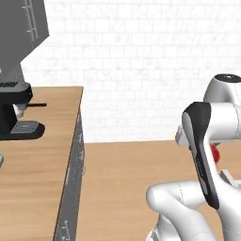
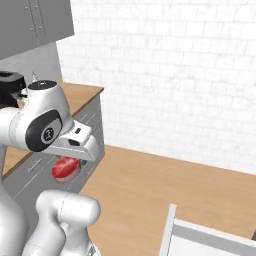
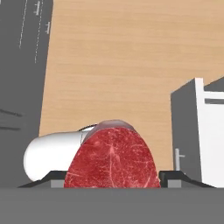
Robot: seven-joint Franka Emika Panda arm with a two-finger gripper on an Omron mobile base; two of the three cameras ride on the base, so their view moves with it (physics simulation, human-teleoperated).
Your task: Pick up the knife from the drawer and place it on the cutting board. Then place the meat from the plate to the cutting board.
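My gripper (image 3: pixel 111 177) is shut on the meat (image 3: pixel 111 157), a red, marbled chunk that fills the gap between the two dark fingertips (image 3: pixel 175 177). The meat (image 2: pixel 64 169) hangs under the white hand, out over the wooden floor beside the counter. A sliver of the meat (image 1: pixel 215 153) peeks out from behind the forearm. The white drawer (image 2: pixel 210 237) with its grey panel stands pulled out at the lower right, and the drawer (image 3: pixel 197 131) also rises at the right of the hand view. The knife, the cutting board and the plate are out of view.
A black coffee machine (image 1: pixel 14 108) stands on the wooden counter (image 1: pixel 37 183) to the left. Grey cabinet fronts (image 1: pixel 73 188) run along the counter's edge. Wooden floor (image 1: pixel 122 188) stretches to a white brick wall (image 2: pixel 175 75). Grey wall cabinets (image 2: pixel 35 22) hang above.
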